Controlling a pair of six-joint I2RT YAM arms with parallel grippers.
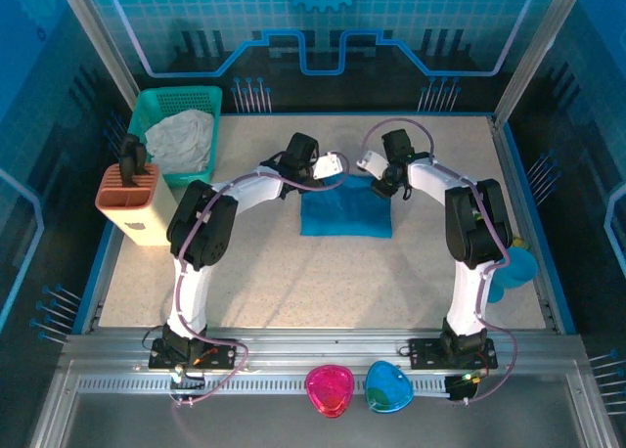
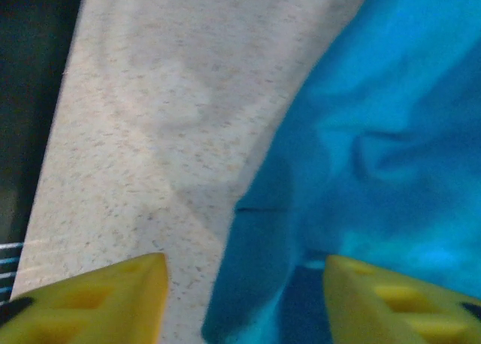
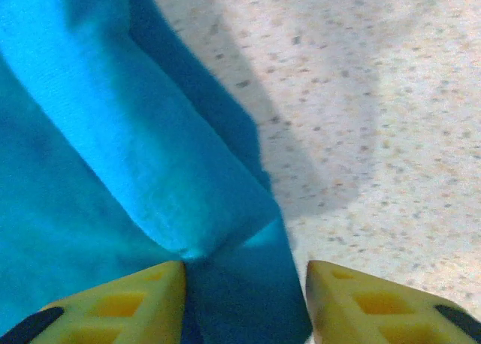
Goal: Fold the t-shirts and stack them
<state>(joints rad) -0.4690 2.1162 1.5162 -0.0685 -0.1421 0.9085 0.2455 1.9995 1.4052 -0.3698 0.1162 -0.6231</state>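
The folded t-shirt [image 1: 345,216] lies on the counter [image 1: 245,272]. The left end effector [image 2: 245,284] and right end effector [image 3: 246,280] are spread open over its far edge, with cloth between their fingers.

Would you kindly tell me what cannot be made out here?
1. Wrist views: the bottom edge cuts off the fingers of the left tool and right tool, so contact with the t-shirt is unclear.
2. Top view: both tools hide the t-shirt's far edge.
3. Top view: pale cloth in the green basket, too small to identify.
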